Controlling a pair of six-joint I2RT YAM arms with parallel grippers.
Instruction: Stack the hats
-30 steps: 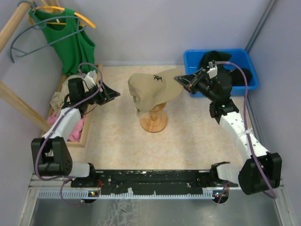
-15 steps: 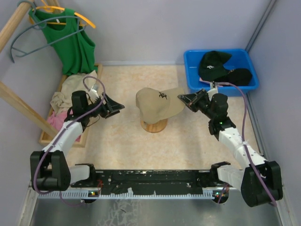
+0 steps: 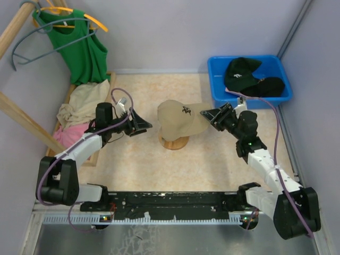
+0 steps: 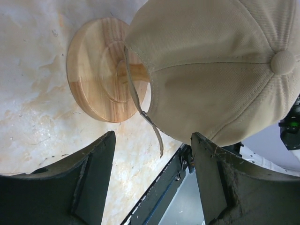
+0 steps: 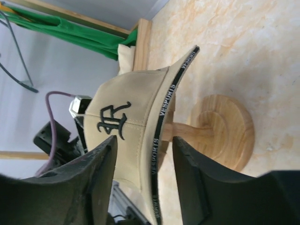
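A tan hat (image 3: 180, 118) with a dark emblem sits on the wooden stand (image 3: 173, 142) in the middle. My right gripper (image 3: 209, 115) stands open at its brim. In the right wrist view the brim's edge (image 5: 165, 112) runs between the spread fingers of the right gripper (image 5: 144, 140) without being pinched. My left gripper (image 3: 144, 126) is open just left of the hat. In the left wrist view the hat's crown (image 4: 220, 70) and its dangling strap (image 4: 157, 138) hang before the left gripper (image 4: 153, 140). A dark green hat (image 3: 240, 71) and a black hat (image 3: 271, 85) lie in the blue bin (image 3: 215, 90).
A wooden tray (image 3: 99, 149) at the left holds cream cloth (image 3: 79, 103) and pink cloth (image 3: 69, 135). A green sleeveless top (image 3: 79, 48) hangs on a hanger at the back left, beside slanted wooden rods. The stand's round base (image 4: 93, 75) rests on the pale tabletop.
The tan hat came down onto the stand and my right gripper opened off its brim. My left gripper moved right, closer to the hat.
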